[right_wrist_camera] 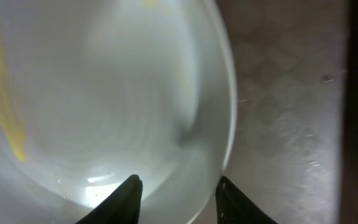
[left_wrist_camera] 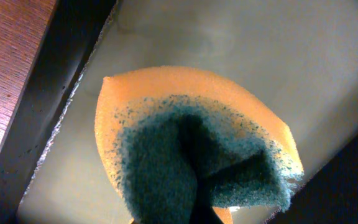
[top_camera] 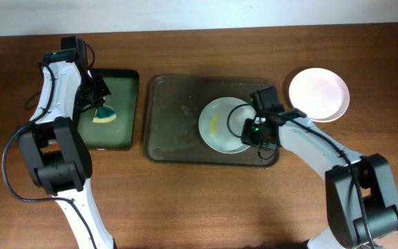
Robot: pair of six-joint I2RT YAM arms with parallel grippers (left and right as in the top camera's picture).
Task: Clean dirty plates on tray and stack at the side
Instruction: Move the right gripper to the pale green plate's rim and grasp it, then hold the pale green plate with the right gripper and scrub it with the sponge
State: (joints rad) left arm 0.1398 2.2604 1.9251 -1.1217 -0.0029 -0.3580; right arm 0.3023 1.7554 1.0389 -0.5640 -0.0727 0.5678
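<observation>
A white plate (top_camera: pixel 221 124) with a yellow smear (right_wrist_camera: pixel 5 106) lies at the right end of the dark tray (top_camera: pixel 171 117). My right gripper (top_camera: pixel 258 128) is at its right rim. In the right wrist view the jaws straddle that rim, still apart: one finger (right_wrist_camera: pixel 129 199) is over the plate (right_wrist_camera: pixel 104 93) and the other (right_wrist_camera: pixel 235 202) is over the tray floor (right_wrist_camera: pixel 284 112). A second plate (top_camera: pixel 318 93) sits on the table right of the tray. My left gripper (top_camera: pixel 97 97) is shut on a yellow-and-green sponge (left_wrist_camera: pixel 185 143) above the black basin (top_camera: pixel 119 104).
The basin with greenish liquid (left_wrist_camera: pixel 229 50) stands left of the tray, its black rim next to the wooden table (left_wrist_camera: pixel 11 56). The tray's left half holds only wet streaks. Both arms reach in from the near side.
</observation>
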